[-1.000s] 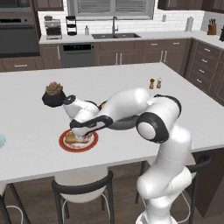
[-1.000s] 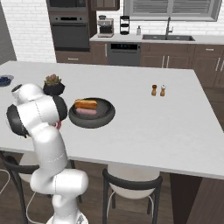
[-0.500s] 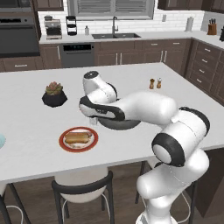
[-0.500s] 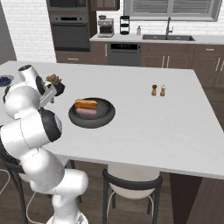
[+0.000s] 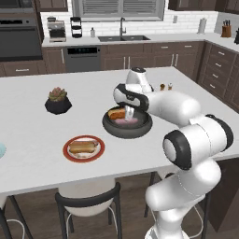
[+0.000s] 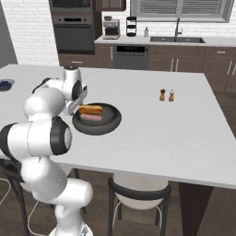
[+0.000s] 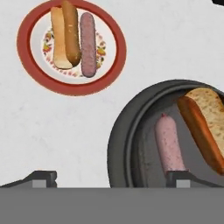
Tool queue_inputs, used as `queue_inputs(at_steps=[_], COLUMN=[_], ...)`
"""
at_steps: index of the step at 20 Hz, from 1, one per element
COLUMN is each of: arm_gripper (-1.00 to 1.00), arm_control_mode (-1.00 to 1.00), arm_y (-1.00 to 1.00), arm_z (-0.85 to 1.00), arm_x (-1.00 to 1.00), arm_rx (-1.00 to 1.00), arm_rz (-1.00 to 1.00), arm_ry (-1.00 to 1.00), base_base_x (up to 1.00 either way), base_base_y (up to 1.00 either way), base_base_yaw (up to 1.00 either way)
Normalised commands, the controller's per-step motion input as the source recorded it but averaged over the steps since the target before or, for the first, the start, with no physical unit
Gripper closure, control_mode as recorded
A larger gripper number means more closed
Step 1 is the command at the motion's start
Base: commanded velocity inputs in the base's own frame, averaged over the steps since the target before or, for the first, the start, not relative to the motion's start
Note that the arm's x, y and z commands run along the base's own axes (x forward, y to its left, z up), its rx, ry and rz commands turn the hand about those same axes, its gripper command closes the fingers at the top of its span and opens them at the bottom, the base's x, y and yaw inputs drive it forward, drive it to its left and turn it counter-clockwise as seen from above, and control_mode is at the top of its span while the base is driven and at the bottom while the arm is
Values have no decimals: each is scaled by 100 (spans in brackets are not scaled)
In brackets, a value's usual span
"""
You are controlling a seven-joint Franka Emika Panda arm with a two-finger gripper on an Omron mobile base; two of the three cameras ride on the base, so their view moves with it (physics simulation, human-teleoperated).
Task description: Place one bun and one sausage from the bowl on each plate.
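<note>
Hand view, looking down past the jaws: two dark fingertips stand wide apart at the bottom edge, nothing between them, gripper open and empty. One tip sits over bare white counter, the other over the dark bowl, whose rim passes between the jaws; the bowl's far side runs off the frame. Inside it, just ahead of that tip, lies one pinkish sausage, its near end hidden behind the finger. Beside the sausage, further out from the jaws, lies one bun, cut off by the frame edge. Well ahead of the jaws sits the red-rimmed plate, holding a bun and a sausage side by side, touching. Left base view: gripper hangs low over the bowl, its fingers plain to see against the dark bowl; a sliver of pale blue plate shows at the frame edge, contents unseen.
</note>
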Motion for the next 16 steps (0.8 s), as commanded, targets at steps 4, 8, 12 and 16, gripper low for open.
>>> queue_inputs(at_steps=[4,8,12,16], arm_gripper=[-100,-100,-100,-100], arm_control_mode=[-100,-100,-100,-100], arm_y=[-75,-52,-10,25], arm_z=[1,-2,-15,-24], arm_x=[67,29,12,23], arm_rx=[3,0,0,-1], arm_rz=[35,48,46,14], arm_ry=[3,0,-2,-5], base_base_x=[0,0,0,0], base_base_y=[0,0,0,0], base_base_yaw=[0,0,0,0])
